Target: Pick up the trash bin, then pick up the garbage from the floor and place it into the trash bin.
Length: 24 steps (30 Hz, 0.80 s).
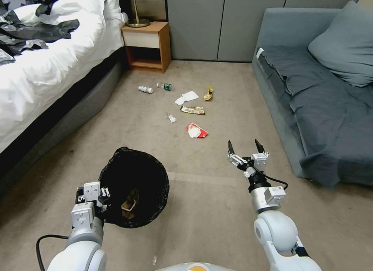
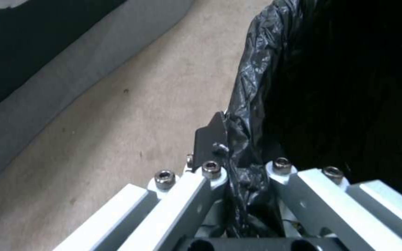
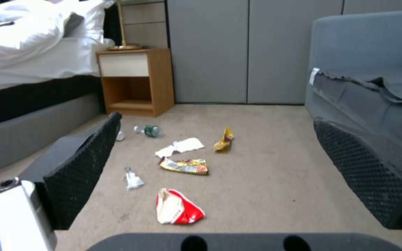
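On the carpeted floor [image 1: 217,208] between bed and sofa, the trash bin [image 1: 134,187] hangs from the left claw [image 2: 229,153], clamped on its bag-lined rim. The garbage [image 1: 196,130] lies ahead and slightly left of the right claw [image 1: 246,148], which is nearer, spread wide and empty. The bin's white wall is hidden.

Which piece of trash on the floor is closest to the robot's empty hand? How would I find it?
Look at the carpet between the bed and the grey sofa. Nearest the open right tool lies a crumpled wrapper. It is the only red and white piece.
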### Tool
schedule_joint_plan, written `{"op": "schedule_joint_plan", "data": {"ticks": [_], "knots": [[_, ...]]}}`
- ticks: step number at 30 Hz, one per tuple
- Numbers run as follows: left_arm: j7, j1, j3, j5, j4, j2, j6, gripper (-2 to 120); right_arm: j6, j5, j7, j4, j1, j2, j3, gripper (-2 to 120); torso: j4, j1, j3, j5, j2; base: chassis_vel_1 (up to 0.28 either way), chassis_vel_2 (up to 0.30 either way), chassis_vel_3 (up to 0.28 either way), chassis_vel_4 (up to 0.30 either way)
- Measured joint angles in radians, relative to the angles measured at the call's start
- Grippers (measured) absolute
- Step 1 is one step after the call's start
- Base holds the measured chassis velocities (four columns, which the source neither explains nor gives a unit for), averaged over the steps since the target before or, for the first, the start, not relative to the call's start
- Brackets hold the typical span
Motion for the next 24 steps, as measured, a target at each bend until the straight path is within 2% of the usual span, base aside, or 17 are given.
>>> {"op": "schedule_joint_plan", "data": {"ticks": [24], "knots": [[0.001, -0.016, -0.006, -0.009, -0.001, 0.004, 0.007, 1, -0.003, -0.001, 0.000, 0.006, -0.005, -0.003, 0.002, 100, 0.0001, 0.000, 0.000, 0.0000, 0.000, -0.216, 0.221, 0.218, -0.221]]}}
